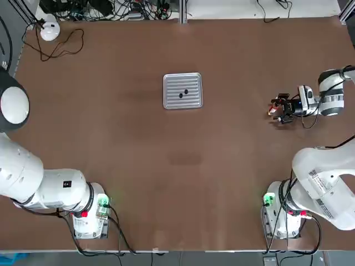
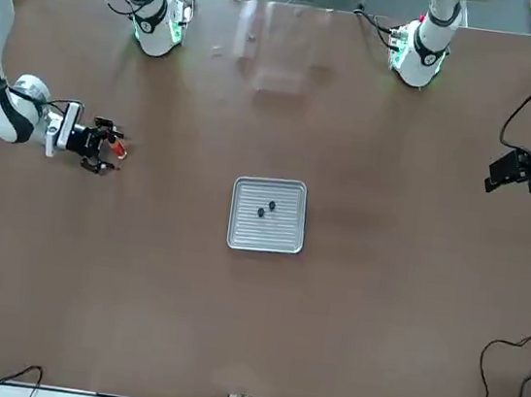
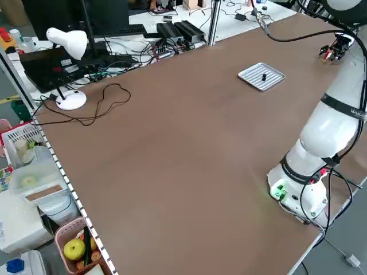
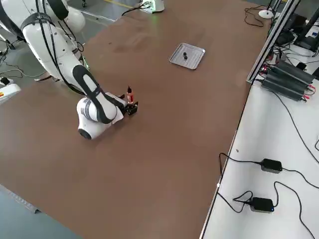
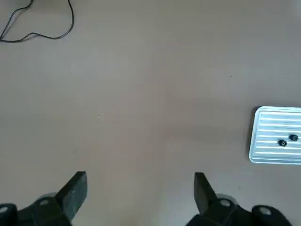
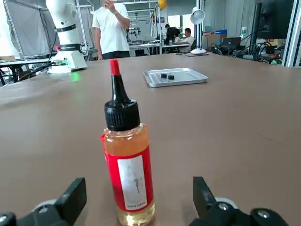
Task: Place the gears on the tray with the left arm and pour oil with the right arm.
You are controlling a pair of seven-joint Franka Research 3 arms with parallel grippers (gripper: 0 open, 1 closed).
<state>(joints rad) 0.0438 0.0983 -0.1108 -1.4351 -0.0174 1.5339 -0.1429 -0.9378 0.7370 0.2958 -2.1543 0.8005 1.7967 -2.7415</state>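
The silvery ribbed tray [image 1: 171, 83] lies at the table's middle, a bit toward the far side, with both dark gears [image 1: 183, 93] on it side by side; the right wrist view also shows the tray [image 6: 188, 80]. The oil bottle [image 6: 128, 174] stands upright on the table at the right side, red tip up. My right gripper [image 6: 137, 188] is open around it, low at the table, with a gap between each finger and the bottle. My left gripper [image 5: 138, 181] hangs open and empty high over the left side, far from the tray [image 5: 270, 125].
A white desk lamp [image 1: 49, 29] and a looping black cable [image 1: 61, 47] sit at the far left corner. Cables and equipment line the far edge. A person in a white shirt [image 6: 110, 28] stands beyond the table.
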